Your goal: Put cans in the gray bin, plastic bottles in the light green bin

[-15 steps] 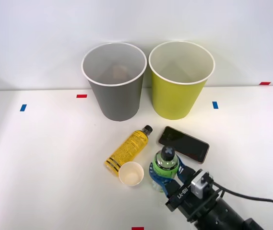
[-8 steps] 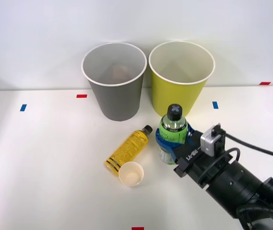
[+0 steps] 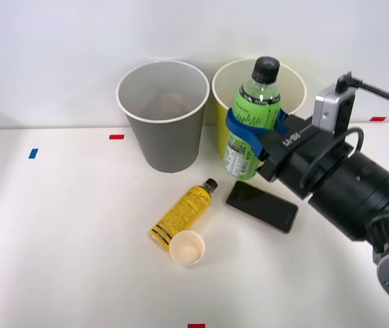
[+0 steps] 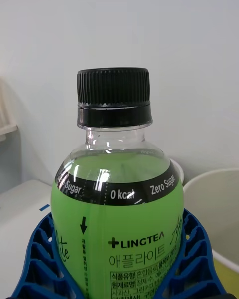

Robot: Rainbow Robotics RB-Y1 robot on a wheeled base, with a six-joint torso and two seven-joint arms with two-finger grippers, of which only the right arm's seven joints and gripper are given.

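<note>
Gray bin [image 3: 163, 116] at left, upright on white table [image 3: 57, 225], touching nothing. Yellow-label bottle [image 3: 183, 212] lies on its side in front, base beside white paper cup [image 3: 186, 247]; black phone [image 3: 262, 206] just right. Right gripper [image 3: 254, 131] clamped round green-label bottle [image 3: 251, 119], held upright in the air before the light green bin [image 3: 230, 147], cap well above rim height. Judgement: lift clear of rim, centre over opening, then release. Bottle: clear, green liquid, black ribbed cap [image 4: 113, 98], "Zero Sugar" band
</note>
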